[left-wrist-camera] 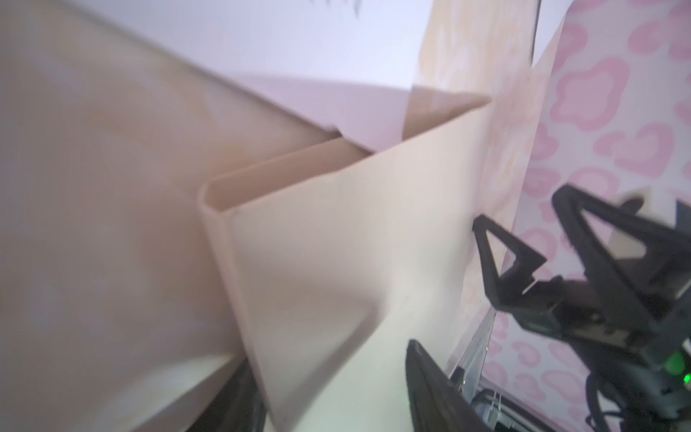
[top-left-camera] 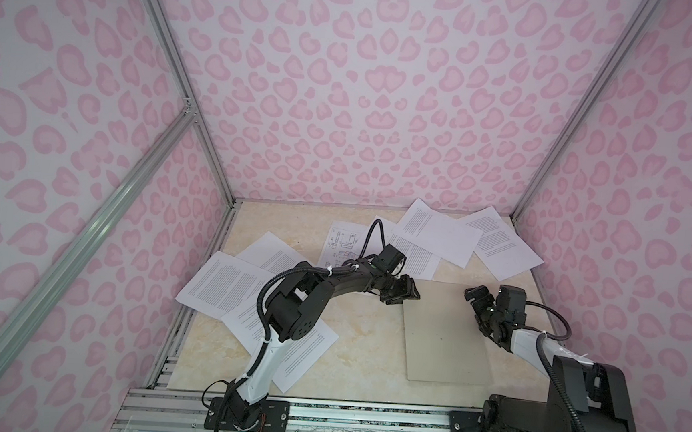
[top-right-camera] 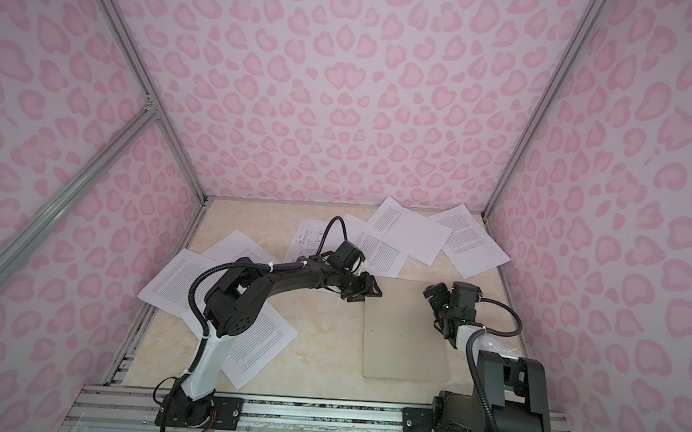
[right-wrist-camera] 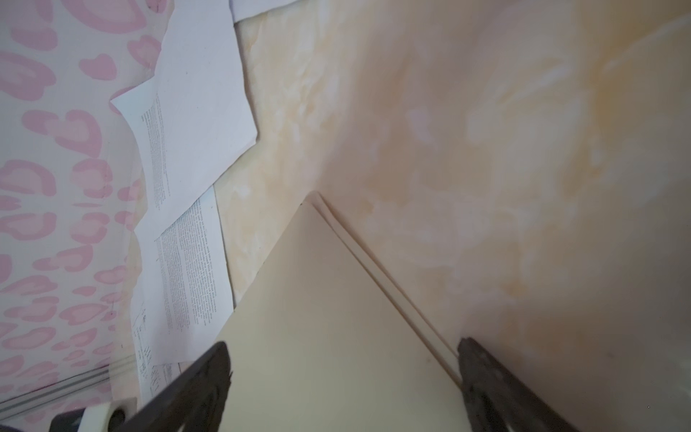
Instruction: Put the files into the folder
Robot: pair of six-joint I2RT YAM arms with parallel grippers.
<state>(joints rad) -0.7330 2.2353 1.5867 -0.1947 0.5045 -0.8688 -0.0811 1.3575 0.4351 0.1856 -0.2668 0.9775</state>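
Left fingers (left-wrist-camera: 433,389) at folder (top-left-camera: 444,340) far corner; right fingers (right-wrist-camera: 202,385) spread over edge.

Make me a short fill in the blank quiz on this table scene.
The files lie ___ the folder, none inside.
The right gripper holds its jaws ___.
The drawing sheet is partly hidden by the ___ arm.
The walls carry a ___ pattern.
Missing: outside; open; left; pink.

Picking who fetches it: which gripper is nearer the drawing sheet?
Left. The left gripper is at the folder's far corner, near the drawing sheet; the right gripper is across the folder, at its right edge.
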